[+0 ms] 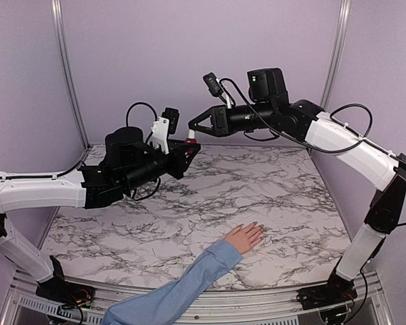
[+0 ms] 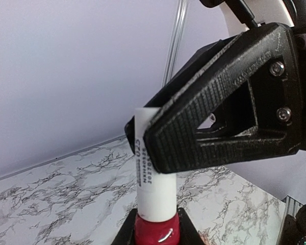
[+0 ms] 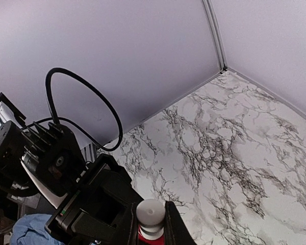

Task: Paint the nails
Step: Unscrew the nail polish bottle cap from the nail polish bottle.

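Uncapping seems in hand: the left end effector (image 1: 191,145) is clamped on the small red glass polish bottle (image 2: 155,230), the right end effector (image 1: 192,126) on its white cylindrical cap (image 2: 154,196). The tiny pinkish nails (image 1: 258,227) rest on the marble-patterned desk (image 1: 284,183), well apart from both. Next, probably: twist the cap free.

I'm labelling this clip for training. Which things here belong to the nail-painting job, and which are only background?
Belongs to the job:
- nail-polish bottle, held in the left pincer
- its white cap, gripped by the right pincer
- hand flat on the table, its nails too small to make out

Background only:
- marble table
- black cable
- blue sleeve
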### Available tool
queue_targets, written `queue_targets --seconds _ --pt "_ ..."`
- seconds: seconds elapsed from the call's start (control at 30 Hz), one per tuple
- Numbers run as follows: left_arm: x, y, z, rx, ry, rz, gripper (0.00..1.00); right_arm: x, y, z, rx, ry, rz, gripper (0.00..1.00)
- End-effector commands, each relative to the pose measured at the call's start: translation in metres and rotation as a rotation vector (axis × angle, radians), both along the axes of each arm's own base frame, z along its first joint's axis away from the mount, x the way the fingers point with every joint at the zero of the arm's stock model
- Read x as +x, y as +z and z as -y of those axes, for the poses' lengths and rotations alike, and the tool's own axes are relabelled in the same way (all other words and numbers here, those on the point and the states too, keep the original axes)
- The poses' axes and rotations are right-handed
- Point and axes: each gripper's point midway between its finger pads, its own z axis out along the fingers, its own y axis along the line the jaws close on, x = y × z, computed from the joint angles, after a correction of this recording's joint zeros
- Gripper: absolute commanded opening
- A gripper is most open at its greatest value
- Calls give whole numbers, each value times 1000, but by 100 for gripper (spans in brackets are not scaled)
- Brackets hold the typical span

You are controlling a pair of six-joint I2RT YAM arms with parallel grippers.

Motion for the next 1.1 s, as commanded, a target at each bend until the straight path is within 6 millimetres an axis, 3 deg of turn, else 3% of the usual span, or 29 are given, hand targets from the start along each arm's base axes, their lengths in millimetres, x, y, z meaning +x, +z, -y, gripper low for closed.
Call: queue_targets --seconds 0.0,0.4,0.6,0.73,0.77,0.83,0.9,1.07 --pt "-41 33 23 -64 -268 112 0 -57 46 -13 145 264 85 0" --pt "-93 66 38 -102 -614 202 0 -101 72 -2 238 500 178 0" --pt "-107 76 43 -131 -720 185 0 -113 80 2 269 575 190 0" --pt "-88 74 37 -136 -609 163 0 -100 76 1 242 514 174 1" --pt "-80 72 34 -132 -561 162 0 -94 74 1 230 483 161 4" --pt "-61 66 27 -120 -437 148 0 -80 71 3 213 417 144 23" --pt "-42 61 18 -115 -316 132 0 -63 73 5 202 329 131 35" --pt "-17 52 11 -88 -172 126 0 -23 70 10 154 80 109 41"
